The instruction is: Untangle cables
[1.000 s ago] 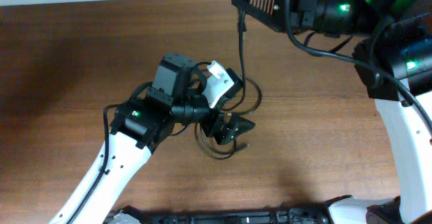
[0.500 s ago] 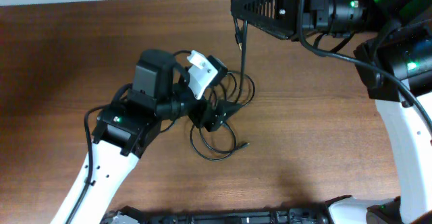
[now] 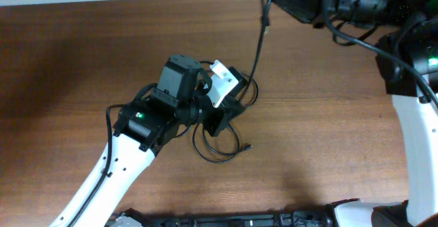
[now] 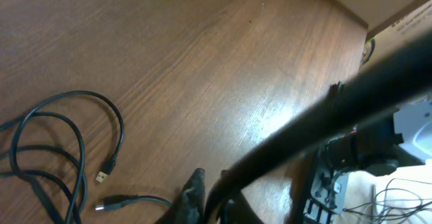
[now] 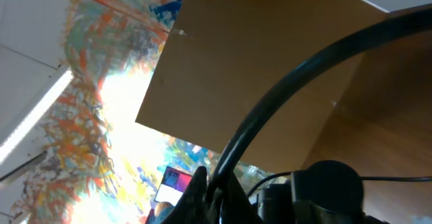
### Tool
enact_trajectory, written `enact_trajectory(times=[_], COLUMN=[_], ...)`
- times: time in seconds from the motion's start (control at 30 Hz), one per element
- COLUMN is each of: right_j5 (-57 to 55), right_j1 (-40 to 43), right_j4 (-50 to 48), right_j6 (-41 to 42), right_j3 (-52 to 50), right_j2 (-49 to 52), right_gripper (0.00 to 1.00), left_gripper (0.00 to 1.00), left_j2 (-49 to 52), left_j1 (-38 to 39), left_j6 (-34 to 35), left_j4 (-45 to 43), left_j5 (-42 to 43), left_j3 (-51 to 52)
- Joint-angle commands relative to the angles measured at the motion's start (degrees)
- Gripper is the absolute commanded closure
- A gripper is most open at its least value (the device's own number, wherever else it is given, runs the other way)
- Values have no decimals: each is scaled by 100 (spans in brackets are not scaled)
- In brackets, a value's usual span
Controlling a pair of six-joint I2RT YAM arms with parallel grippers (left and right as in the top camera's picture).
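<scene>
Black cables [image 3: 205, 152] lie looped on the wooden table under my left gripper [image 3: 226, 114]. One black strand [image 3: 257, 46] rises taut from the tangle to my right gripper [image 3: 265, 9] at the top edge. In the left wrist view the left gripper [image 4: 212, 187] is shut on a thick black cable [image 4: 304, 126] that runs up to the right. Loose loops [image 4: 74, 140] and two USB plugs [image 4: 102, 177] lie to its left. In the right wrist view the right gripper [image 5: 216, 187] is shut on an arching black cable [image 5: 283, 99].
The wooden table [image 3: 328, 138] stretches to the right of the tangle. A cardboard box [image 4: 405, 18] stands beyond the table's far edge in the left wrist view. Both white arms lean in over the table, the right one [image 3: 417, 131] along the right side.
My left gripper has gone from open to shut on a cable in the tangle. The right gripper has moved right and up, drawing its strand taut.
</scene>
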State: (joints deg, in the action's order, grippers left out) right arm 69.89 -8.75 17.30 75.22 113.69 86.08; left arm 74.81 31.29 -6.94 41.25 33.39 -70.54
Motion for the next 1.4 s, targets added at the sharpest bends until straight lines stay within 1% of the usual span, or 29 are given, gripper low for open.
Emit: enact_trajectory(times=[0.0,0.1,0.13,0.17,0.2,0.23,0.27,0.33,0.43,0.47,0.5,0.57,0.6,0.67,0.7,0.73,0.77,0.8,0.83,0.9,0.97,1.03,1.07,1.1,1.13,1.17,1.23,1.27,1.37], right_j5=[350,452,455,474,586,817,1082,1193,796,437,-601,-2232,-3209,-3825,-3893,-3978,-3980,-3980,-3991,-4019,-4131,-4358,-4457,-4603,-4725,-4848,-5139,-5381,-5643], right_j1=[133,133,133,133,133,133,133,133,133,133,133,133,133,129,127,120,111,70,20,-96,-369,-625,-715,-789,-817,-798,-776,-774,-774], right_j4=[-20,-20,-20,-17,11,105,341,1196,2369,2774,3480,4308,4852,5543,5777,6048,6220,6413,6537,6653,6625,6570,6564,6564,6566,6568,6610,6631,6636], right_j6=[-330,-391,-608,-1139,-1832,-2785,-3810,-4850,-5392,-5399,-5401,-5399,-5399,-5401,-5401,-5495,-5788,-6186,-6332,-6343,-6343,-6341,-6341,-6328,-6210,-6212,-6212,-6210,-6212], right_j3=[87,87,87,87,87,85,85,85,85,85,85,85,85,85,85,85,85,85,81,63,48,48,48,48,48,48,48,9,-264], right_j2=[-72,-72,-61,-46,-31,-2,55,208,599,776,1023,1241,1384,1633,1729,1832,1910,2020,2092,2186,2304,2385,2398,2398,2398,2396,2398,2398,2398], right_gripper=[96,95,87,70,41,2,2,1,2,2,1,2,2,2,2,2,2,2,2,2,2,2,2,2,2,2,2,2,2], left_gripper=[100,100,100,100,100,100,100,100,100,100,100,100,100,100,100,100,100,100,100,100,100,100,100,100,100,100,100,100,100], left_j2=[52,50,50,31,-13,-90,-234,-433,-708,-782,-914,-1099,-1141,-1141,-1141,-1141,-1141,-1141,-1132,-1067,-874,-697,-616,-557,-481,-361,-164,-37,262], left_j1=[7,7,7,2,0,-9,-79,-289,-688,-811,-1075,-1458,-1576,-1646,-1644,-1644,-1644,-1644,-1644,-1644,-1644,-1644,-1646,-1646,-1646,-1646,-1665,-1773,-2227], left_j6=[-24,-24,-20,2,2,-2,0,22,562,754,1185,2240,2527,2544,2717,3110,3338,3676,3799,3950,4481,4618,4586,4378,3954,3464,3018,2905,2920], left_j4=[17,15,-20,-26,-22,-26,-26,-28,-286,-463,-710,-612,-487,-669,-962,-1447,-1869,-2492,-3237,-4472,-6063,-6505,-6179,-5724,-5289,-4686,-4146,-4011,-3906], left_j5=[-22,-20,-17,-20,-20,-28,-44,-42,-39,-44,-140,-1362,-1786,-1775,-1770,-1652,-1484,-1364,-1091,-898,-922,-1054,-1357,-1681,-2004,-2791,-3921,-4205,-4223], left_j3=[-85,-85,-87,-142,-240,-361,-533,-767,-1200,-1309,-1467,-1534,-1534,-1534,-1534,-1534,-1534,-1534,-1534,-1534,-1537,-1639,-1749,-1821,-1845,-1845,-1845,-1845,-1845])
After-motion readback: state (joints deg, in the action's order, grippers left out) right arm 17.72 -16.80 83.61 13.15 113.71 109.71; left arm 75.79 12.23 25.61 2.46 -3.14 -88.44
